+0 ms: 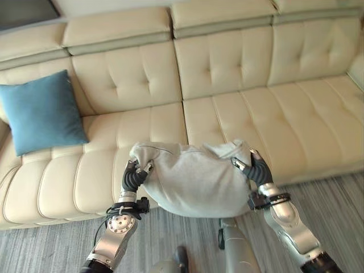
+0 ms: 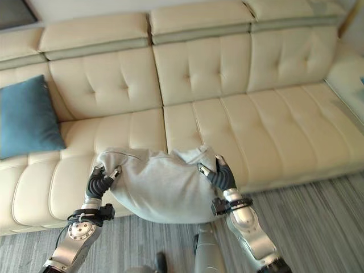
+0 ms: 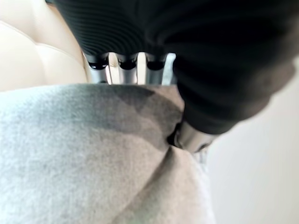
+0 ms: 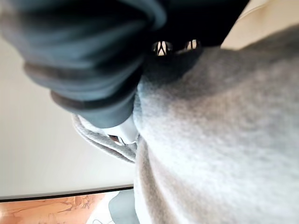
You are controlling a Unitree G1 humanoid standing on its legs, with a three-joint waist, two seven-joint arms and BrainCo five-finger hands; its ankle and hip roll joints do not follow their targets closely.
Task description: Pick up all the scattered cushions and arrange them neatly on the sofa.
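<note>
Cream tufted sofa (image 1: pixel 227 114) fills the background, its free seat lying at twelve o'clock from the grey cushion (image 1: pixel 193 179). Left hand (image 1: pixel 135 176) pinches the cushion's nine o'clock end and right hand (image 1: pixel 255 169) its three o'clock end, long axis crosswise; a blue cushion (image 1: pixel 41 111) leans at ten o'clock.

A cream tufted sofa (image 1: pixel 239 114) stands on grey striped floor (image 1: pixel 335 193). A blue cushion (image 1: pixel 42 111) leans upright against the backrest at its left end.

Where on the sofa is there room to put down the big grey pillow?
The sofa is bare from beside the blue cushion, at its left end, all the way to the right end. Only that left end is taken. The grey cushion hangs at the front edge, gripped by the left hand and right hand.
</note>
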